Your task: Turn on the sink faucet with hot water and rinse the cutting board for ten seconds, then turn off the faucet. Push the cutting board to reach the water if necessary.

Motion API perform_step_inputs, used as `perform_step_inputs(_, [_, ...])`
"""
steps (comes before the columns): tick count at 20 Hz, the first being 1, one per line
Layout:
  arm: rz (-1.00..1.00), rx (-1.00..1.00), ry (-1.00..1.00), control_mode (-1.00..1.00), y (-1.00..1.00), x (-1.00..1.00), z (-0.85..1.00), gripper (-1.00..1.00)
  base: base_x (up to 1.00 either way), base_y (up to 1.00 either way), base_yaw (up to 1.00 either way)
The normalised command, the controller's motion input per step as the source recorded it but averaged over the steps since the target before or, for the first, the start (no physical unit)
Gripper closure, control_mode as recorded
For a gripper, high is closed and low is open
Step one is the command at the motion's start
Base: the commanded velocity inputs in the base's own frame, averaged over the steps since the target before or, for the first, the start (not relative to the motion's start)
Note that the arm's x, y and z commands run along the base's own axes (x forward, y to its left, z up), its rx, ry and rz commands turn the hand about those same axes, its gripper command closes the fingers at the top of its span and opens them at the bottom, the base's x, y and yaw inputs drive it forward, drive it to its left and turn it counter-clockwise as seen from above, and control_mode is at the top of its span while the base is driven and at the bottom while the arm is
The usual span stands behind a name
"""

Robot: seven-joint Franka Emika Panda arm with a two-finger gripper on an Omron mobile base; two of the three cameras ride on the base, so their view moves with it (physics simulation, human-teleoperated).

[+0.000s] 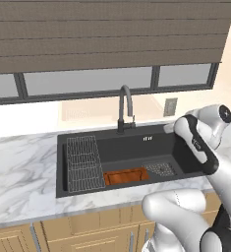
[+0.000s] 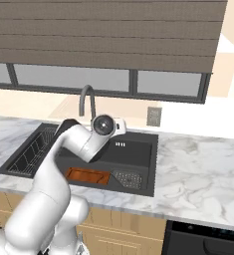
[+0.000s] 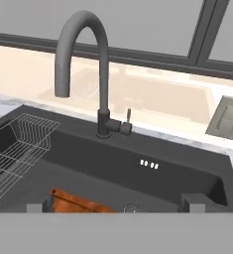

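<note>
1. The sink (image 1: 112,147), a charcoal basin sunk into the marble surface (image 1: 23,172), spans the middle of the left base view; its long axis runs left to right across the frame.

2. The sink faucet (image 3: 100,74) rises from the back rim of the sink at upper centre of the hand view. Its stem is upright and its arched spout curls toward the frame's left, the mouth pointing down. No water stream can be seen under the spout, so the faucet is judged to be off.

3. The cutting board (image 1: 126,175) lies flat on the sink floor against the front wall, between the wire rack (image 1: 82,162) at left and the perforated drain plate (image 1: 158,169) at right. Its long axis runs left to right, parallel to the front rim. It sits lower in the frame than the spout mouth, so a push may be needed later.

4. The tool (image 3: 116,207) shows as two dark tips at the bottom edge of the hand view, set wide apart and holding nothing.

5. The faucet's side lever (image 3: 128,118) stands just right of the base, a short near-upright stub. It lies above the tool in the hand view, close to the frame's centre line. The coming move is judged to be an advance up-frame to the lever.
</note>
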Motion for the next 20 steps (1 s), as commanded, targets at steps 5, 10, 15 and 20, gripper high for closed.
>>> perform_step_inputs(5, [0.0, 0.0, -0.05, -1.0, 0.0, 0.34, -0.08, -1.0, 0.0, 0.0, 0.0])
perform_step_inputs(10, [0.0, 0.0, -0.07, -1.0, 0.0, 0.31, -0.07, -1.0, 0.0, 0.0, 0.0])
perform_step_inputs(15, [0.0, 0.02, -0.1, -1.0, 0.0, 0.27, -0.05, -1.0, 0.0, 0.0, 0.0])
perform_step_inputs(20, [0.0, 0.01, -0.08, -1.0, 0.0, 0.23, -0.05, -1.0, 0.0, 0.0, 0.0])
